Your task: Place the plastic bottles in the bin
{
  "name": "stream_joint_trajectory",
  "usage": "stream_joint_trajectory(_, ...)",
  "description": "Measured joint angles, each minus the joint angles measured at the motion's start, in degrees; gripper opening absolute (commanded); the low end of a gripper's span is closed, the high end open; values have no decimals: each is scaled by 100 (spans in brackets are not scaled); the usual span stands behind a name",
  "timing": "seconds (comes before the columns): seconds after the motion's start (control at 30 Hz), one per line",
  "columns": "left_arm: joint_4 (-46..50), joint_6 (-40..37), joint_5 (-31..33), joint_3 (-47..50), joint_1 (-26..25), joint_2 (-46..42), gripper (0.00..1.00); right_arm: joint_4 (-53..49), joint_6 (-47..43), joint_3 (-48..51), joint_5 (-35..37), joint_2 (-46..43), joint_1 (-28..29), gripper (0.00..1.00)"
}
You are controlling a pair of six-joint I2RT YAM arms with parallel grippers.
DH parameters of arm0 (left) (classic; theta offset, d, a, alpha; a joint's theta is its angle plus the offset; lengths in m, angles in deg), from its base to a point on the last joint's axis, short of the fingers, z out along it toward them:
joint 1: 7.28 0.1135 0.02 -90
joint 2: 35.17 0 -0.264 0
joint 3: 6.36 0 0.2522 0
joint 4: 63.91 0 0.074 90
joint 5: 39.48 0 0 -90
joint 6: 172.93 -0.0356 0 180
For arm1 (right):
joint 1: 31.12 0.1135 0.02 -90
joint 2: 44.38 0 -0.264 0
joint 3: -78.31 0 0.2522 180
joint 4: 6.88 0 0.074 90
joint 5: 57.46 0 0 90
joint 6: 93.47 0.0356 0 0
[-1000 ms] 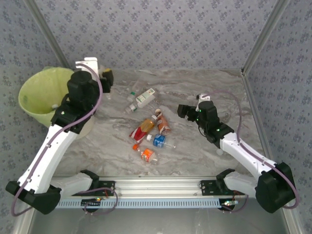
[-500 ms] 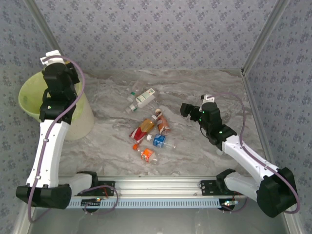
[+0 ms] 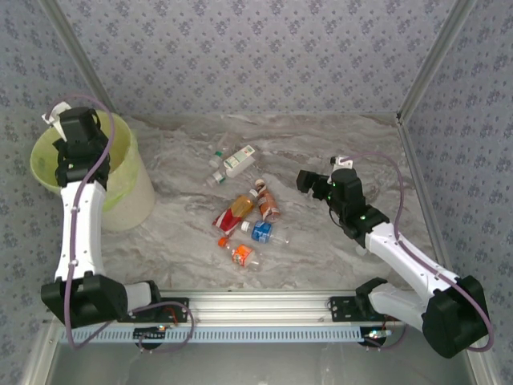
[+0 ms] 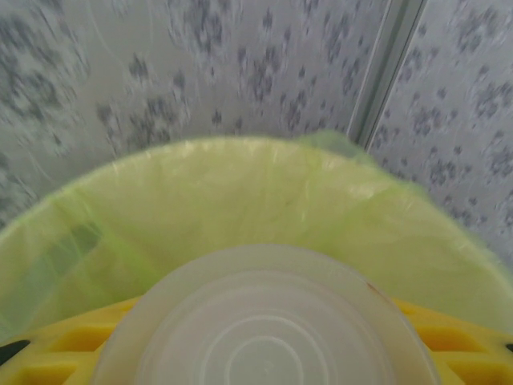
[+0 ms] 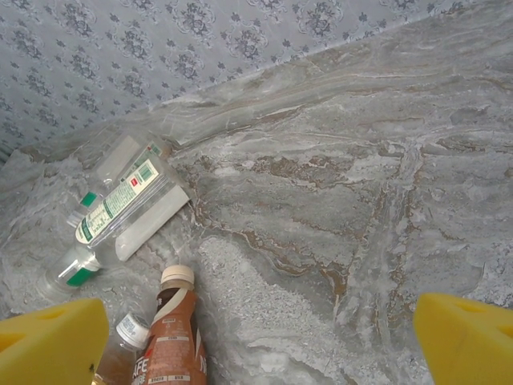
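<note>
Top external view: at the far left stands the bin, white-walled with its lime-green liner. The left arm reaches up over the bin's rim, with the left tool hanging above the opening. From the left wrist camera, the left tool is clamped on a clear bottle. The bottle's round base faces the lens, and the green liner spreads out beyond it.

To the right of the bin, the loose bottles lie scattered on the marbled surface, all well apart from the bin. A green-labelled bottle lies furthest back and an orange-labelled bottle nearest the arms. Between them is a brown bottle.

Further right again, the right tool hovers just past that cluster. Its fingers are spread wide with nothing between them. Its wrist view looks down on the brown bottle.

I'd say the step in hand is the drop-off. The left tool looks placed for it, so the next move is simply to part its fingers and let the bottle fall into the liner. The right tool would then need to come down and centre on one lying bottle, probably the brown one, before closing.
</note>
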Motion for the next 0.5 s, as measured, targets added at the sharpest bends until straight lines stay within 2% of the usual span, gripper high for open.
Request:
stream_joint_trajectory(0.07,184,162,-96,4,48,162,53,-26,0,0,0,-7,0,100)
stream_joint_trajectory(0.2,590,501,-216,4,138,442,75,-48,0,0,0,-33,0,100)
stream_joint_trajectory(0.23,680,566,-243,2,153,487,79,-48,0,0,2,-39,0,100)
stream_joint_trajectory(0.37,957,699,-424,-33,179,542,87,-50,0,0,2,-44,0,100)
stream_joint_trajectory(0.5,1032,767,-754,-197,179,527,89,-50,0,0,2,-42,0,100)
